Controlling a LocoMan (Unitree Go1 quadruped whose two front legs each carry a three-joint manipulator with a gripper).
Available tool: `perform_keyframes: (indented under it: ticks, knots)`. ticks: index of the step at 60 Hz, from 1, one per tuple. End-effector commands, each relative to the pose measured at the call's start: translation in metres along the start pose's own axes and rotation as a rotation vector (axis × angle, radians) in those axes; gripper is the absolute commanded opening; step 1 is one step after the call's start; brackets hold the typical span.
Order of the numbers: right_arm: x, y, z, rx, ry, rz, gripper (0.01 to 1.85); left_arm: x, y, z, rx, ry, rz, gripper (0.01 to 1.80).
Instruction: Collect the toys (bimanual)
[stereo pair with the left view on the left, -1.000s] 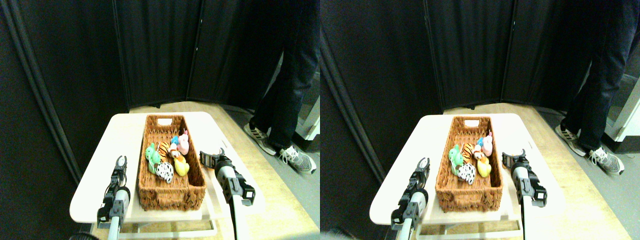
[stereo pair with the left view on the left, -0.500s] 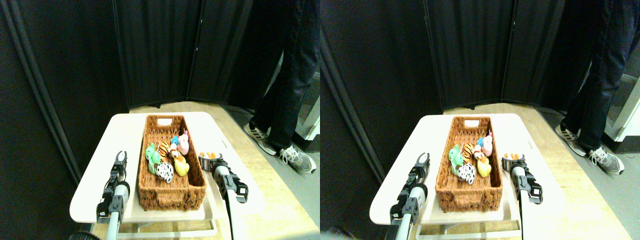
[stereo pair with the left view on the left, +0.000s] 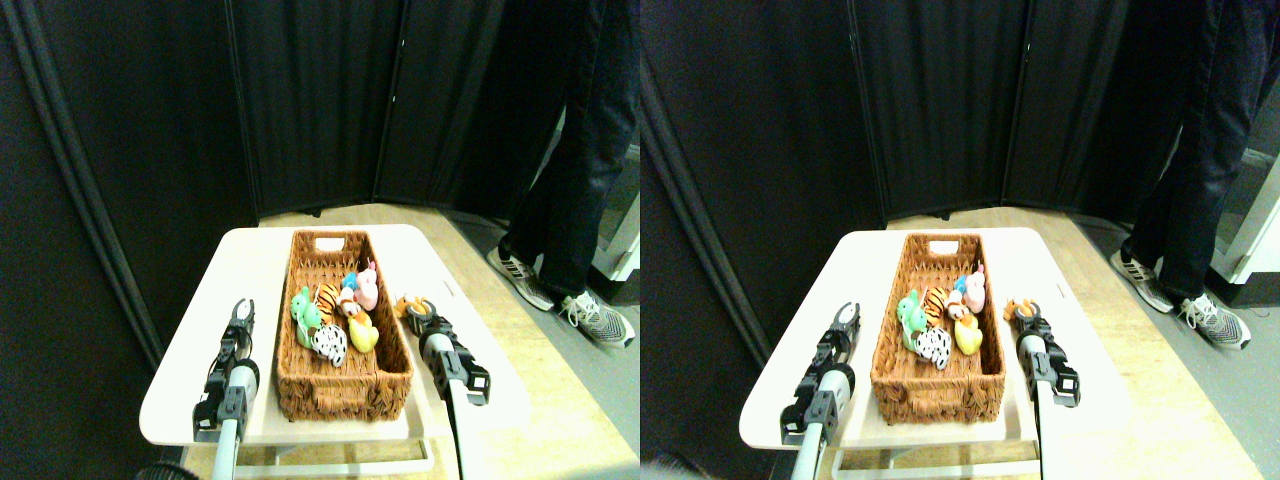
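A long brown wicker basket (stereo pair with the left view on the left: 343, 385) lies on the white table (stereo pair with the left view on the left: 185, 380). Several toys sit in its middle: a green one (stereo pair with the left view on the left: 304, 309), a striped tiger (stereo pair with the left view on the left: 328, 296), a white black-spotted one (stereo pair with the left view on the left: 328, 344), a yellow duck (stereo pair with the left view on the left: 363, 333), a pink one (stereo pair with the left view on the left: 367, 291) and a blue one (stereo pair with the left view on the left: 350, 279). Just right of the basket, low over the table, my right gripper (stereo pair with the left view on the left: 417, 311) is shut on a small orange toy (stereo pair with the left view on the left: 407, 303). Left of the basket my left gripper (stereo pair with the left view on the left: 241, 312) stands open over the table with nothing in it.
A person in dark trousers (stereo pair with the left view on the left: 575, 180) and sneakers (stereo pair with the left view on the left: 598, 322) stands on the floor to the right behind the table. Black curtain panels (stereo pair with the left view on the left: 310, 100) close off the back and left. The table's right edge (stereo pair with the left view on the left: 500, 370) lies near my right arm.
My right gripper turned, moved left toward the basket and closed from wide open onto the orange toy. The left gripper has barely moved. The person shifted their legs slightly.
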Motion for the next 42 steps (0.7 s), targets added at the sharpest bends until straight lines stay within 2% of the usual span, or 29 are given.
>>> perform_keyframes:
  ticks: [1,10,18,26,28,33,42]
  knots:
    - [-0.001,0.014,0.004,0.0,-0.023,0.061,0.01,0.0,-0.008,-0.001,0.008,0.006,-0.045,0.01]
    - [-0.009,0.027,0.005,0.004,-0.011,0.115,0.01,0.001,-0.008,-0.001,0.007,0.01,-0.042,0.01]
    - [-0.02,0.05,0.006,-0.074,0.017,0.22,0.01,0.0,-0.011,-0.002,0.014,0.023,-0.048,0.01]
    - [-0.028,0.069,0.003,-0.135,0.02,0.266,0.01,-0.002,-0.012,-0.002,0.005,0.014,-0.046,0.01]
    - [-0.032,0.082,-0.001,-0.115,0.033,0.287,0.01,-0.003,-0.013,-0.002,0.003,0.005,-0.047,0.01]
    - [-0.034,0.095,-0.007,-0.129,0.081,0.35,0.01,-0.003,-0.012,-0.001,0.002,0.008,-0.05,0.01]
    - [-0.039,0.114,-0.021,-0.111,0.135,0.396,0.01,-0.005,-0.012,0.0,0.016,0.02,-0.058,0.01]
